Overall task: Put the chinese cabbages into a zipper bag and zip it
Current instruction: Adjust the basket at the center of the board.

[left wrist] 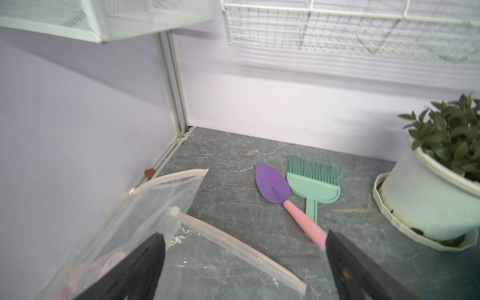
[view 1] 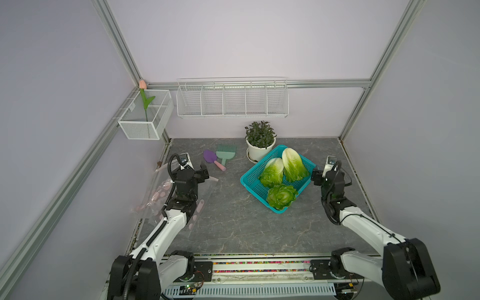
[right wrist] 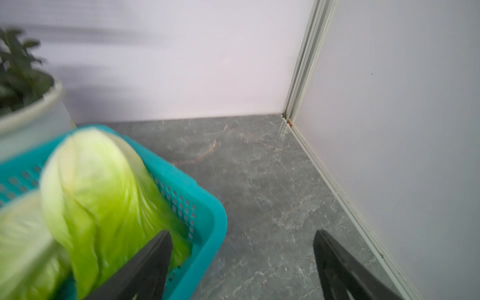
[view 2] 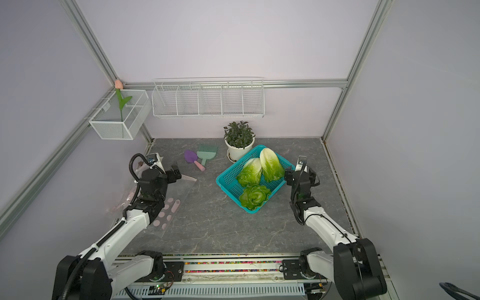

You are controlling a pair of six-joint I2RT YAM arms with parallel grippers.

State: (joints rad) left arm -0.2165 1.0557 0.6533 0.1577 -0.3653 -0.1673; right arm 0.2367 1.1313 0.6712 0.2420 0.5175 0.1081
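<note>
- Base rail [view 1: 259, 267] right up front, then both arms reaching in, left gripper [left wrist: 244, 235] spread wide high above the zipper bag [left wrist: 155, 207], nothing pinched. Seeing the same?

- Yep, empty. Same deal with the right gripper [right wrist: 242, 233]: fingers apart, moving above and beside the right rim of the teal basket [view 1: 249, 179]. Can't tell whether one finger brushes a leaf; definitely not closed on anything.

- And the chinese cabbages [view 1: 281, 196]?

- All three in the basket, none bagged. One head at the near end, two lying side by side behind it. Bag over by the left wall, mouth gaping, zipper strips apart.

- So, best guess: very start, lining up for the first pick?

- Looks that way. Next up, probably: right gripper over the head nearest it, closing gently on soft leaves, plus the left pinching a bag lip to hold the mouth open.

- Farther back only clutter: purple trowel [view 1: 210, 156], green brush [view 1: 226, 152], potted plant [view 1: 260, 137], wire rack [view 1: 232, 100] on the wall.
</note>
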